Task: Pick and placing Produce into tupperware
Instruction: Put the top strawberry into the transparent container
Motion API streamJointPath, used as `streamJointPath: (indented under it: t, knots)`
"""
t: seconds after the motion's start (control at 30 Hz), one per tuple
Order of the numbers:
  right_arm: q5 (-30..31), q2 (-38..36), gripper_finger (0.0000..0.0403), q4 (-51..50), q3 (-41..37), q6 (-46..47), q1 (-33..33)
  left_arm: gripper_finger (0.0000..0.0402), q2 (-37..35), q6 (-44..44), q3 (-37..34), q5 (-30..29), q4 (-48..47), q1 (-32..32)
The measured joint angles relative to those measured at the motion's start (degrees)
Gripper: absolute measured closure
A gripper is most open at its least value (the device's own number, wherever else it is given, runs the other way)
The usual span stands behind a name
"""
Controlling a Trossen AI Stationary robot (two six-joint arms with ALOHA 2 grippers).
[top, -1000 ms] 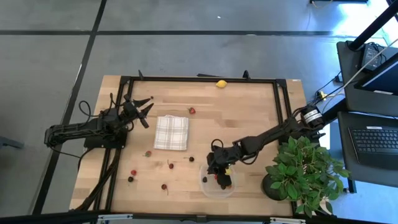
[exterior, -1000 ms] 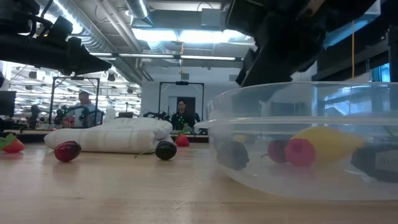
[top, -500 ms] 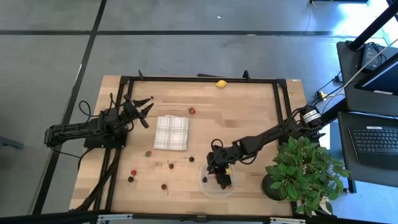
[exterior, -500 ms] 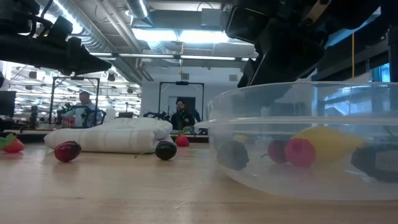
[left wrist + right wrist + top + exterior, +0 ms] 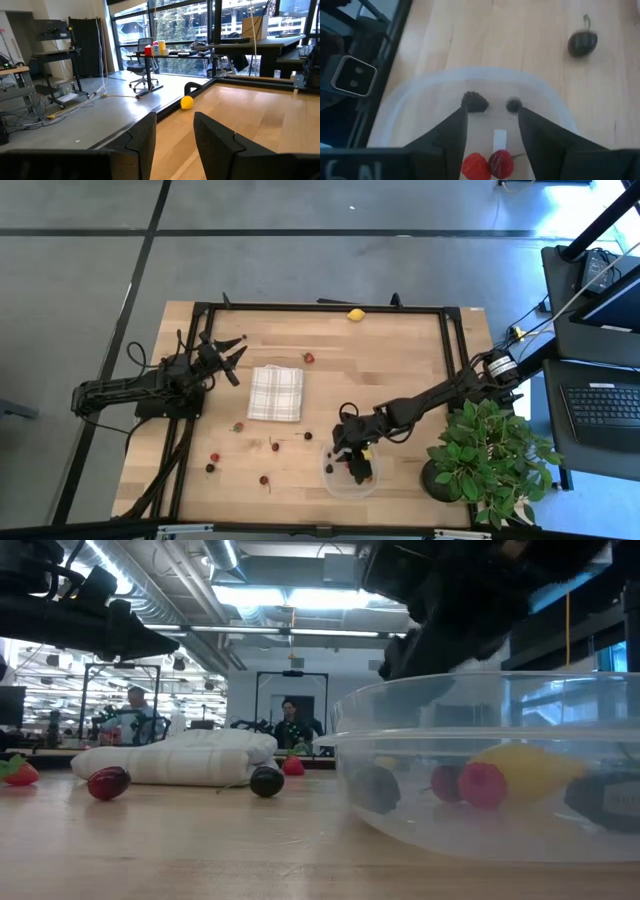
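The clear tupperware point(image 5: 352, 478) sits near the table's front edge. It holds a yellow lemon-like fruit point(image 5: 525, 770), red berries point(image 5: 475, 165) and dark berries point(image 5: 475, 102). My right gripper point(image 5: 493, 112) hangs open just over it, slanting down, with nothing between its fingers. More berries point(image 5: 264, 479) lie loose on the wood to the left of the tupperware. One red berry point(image 5: 309, 358) lies beyond the cloth. A second lemon-like fruit point(image 5: 356, 314) rests at the far edge. My left gripper point(image 5: 235, 355) waits open at the table's left side.
A folded checked cloth point(image 5: 275, 392) lies mid-table. A leafy potted plant point(image 5: 490, 460) stands at the right front corner, close to my right arm. A black frame point(image 5: 320, 307) runs along the table's edges. A dark cherry point(image 5: 582, 44) lies just outside the tupperware.
In the low view my right gripper's dark outline above the tupperware has shifted a little, but it stays over the container. The fruits inside and on the table lie where they were.
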Motion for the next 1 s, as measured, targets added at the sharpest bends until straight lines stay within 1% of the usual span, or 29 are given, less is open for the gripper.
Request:
streamJointPath:
  t: [0.17,0.37,0.5,0.6,0.7,0.9,1.0]
  knots:
    - [0.32,-3.90,0.0217,-0.13,0.43,-2.02,-4.34,0.0276,0.00,0.00,-0.01,0.00,0.00,0.00]
    - [0.54,-7.91,0.0217,-0.01,0.43,-9.49,-11.88,0.0276,0.02,0.00,-0.01,0.00,-0.01,-0.01]
    - [6.81,-8.19,0.0217,-0.20,0.43,-11.07,-16.70,0.0276,0.00,0.00,0.00,0.00,-0.01,-0.02]
    - [7.59,-7.91,0.0210,0.12,0.43,-13.81,-19.77,0.0276,0.00,0.00,0.00,0.00,-0.01,-0.02]
    - [7.59,-7.79,0.0188,0.53,0.41,-15.05,-22.51,0.0276,0.02,0.00,-0.02,0.00,0.00,-0.01]
    - [7.64,-7.79,0.0116,1.50,0.41,-16.56,-26.69,0.0276,0.00,0.00,-0.02,0.00,0.01,0.00]
    - [7.64,-7.79,0.0091,2.28,0.41,-18.03,-28.04,0.0276,0.02,0.00,0.00,0.00,0.01,0.00]
